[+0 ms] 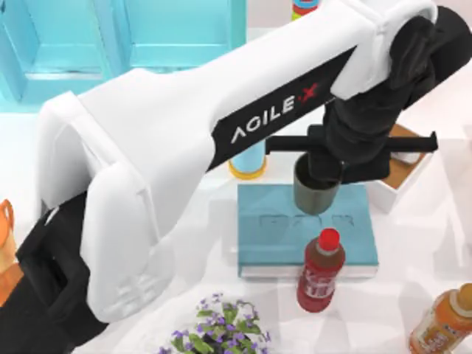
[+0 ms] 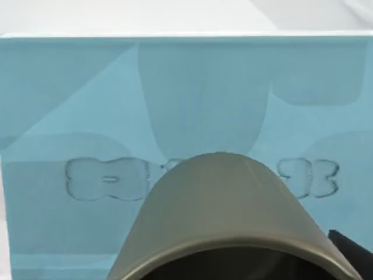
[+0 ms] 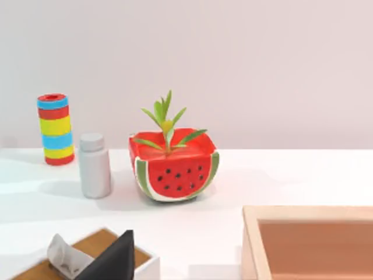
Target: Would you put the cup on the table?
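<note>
**Cup held over the book, left arm at work**

From above: the left arm sweeps in from the lower left and reaches across the middle of the bench (image 1: 435,243). Its end effector (image 1: 322,164) is black and sits right on top of the cup (image 1: 316,193), clamped on the cup's rim. The cup hangs over the far edge of the teal book (image 1: 280,236); I can't tell whether its base touches the cover. Just beyond the book's far left corner there's a blue canister (image 1: 248,161) with a yellow base rim, partly under the arm. At the book's near edge stands a red-capped bottle (image 1: 320,270), and an orange bottle (image 1: 441,320) sits at the lower right corner. Purple flowers (image 1: 217,326) poke up at the near edge. To the right of the end effector, a white box (image 1: 398,181) with a brown top. A light-blue cabinet (image 1: 125,37) fills the far left.

Left wrist camera: looking down past the cup (image 2: 224,216), grey-green, open mouth toward the lens, with the book (image 2: 70,105) spread behind it and an embossed pattern on the cover.

Right wrist camera: a watermelon planter (image 3: 173,170) with a green sprout, a white bottle (image 3: 94,165) beside it, and a striped cylinder (image 3: 55,129) further along. A wooden tray (image 3: 309,239) sits close in. For the right end effector, I can't tell its state.
</note>
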Controlling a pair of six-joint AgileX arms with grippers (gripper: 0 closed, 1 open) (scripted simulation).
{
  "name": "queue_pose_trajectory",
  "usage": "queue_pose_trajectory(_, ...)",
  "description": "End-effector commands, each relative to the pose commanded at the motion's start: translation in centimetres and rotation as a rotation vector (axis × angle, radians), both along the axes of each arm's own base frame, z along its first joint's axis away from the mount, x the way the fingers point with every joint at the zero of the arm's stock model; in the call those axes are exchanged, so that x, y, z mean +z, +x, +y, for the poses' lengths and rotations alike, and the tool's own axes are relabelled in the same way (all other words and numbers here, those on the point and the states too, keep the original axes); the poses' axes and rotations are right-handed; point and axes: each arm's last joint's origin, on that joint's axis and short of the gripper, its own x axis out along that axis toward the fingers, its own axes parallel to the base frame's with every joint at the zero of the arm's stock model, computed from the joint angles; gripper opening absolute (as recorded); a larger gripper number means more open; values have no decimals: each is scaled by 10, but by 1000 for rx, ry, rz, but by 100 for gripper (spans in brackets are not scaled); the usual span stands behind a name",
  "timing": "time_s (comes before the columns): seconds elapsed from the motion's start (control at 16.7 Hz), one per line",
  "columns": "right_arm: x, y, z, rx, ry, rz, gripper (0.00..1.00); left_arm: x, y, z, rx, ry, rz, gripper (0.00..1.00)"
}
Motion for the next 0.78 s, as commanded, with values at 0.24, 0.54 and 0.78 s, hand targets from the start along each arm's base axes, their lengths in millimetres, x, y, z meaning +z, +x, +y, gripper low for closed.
queue_pose_trajectory(0.24,0,0,0,0,0,0,100,1,1,1,0,-2,-2,0)
queue_pose_trajectory(0.54,0,0,0,0,0,0,100,20,18,42,-8,-20,-9,0)
queue_pose_trajectory(0.78,0,0,0,0,0,0,100,26,33,112,-3,0,21,0)
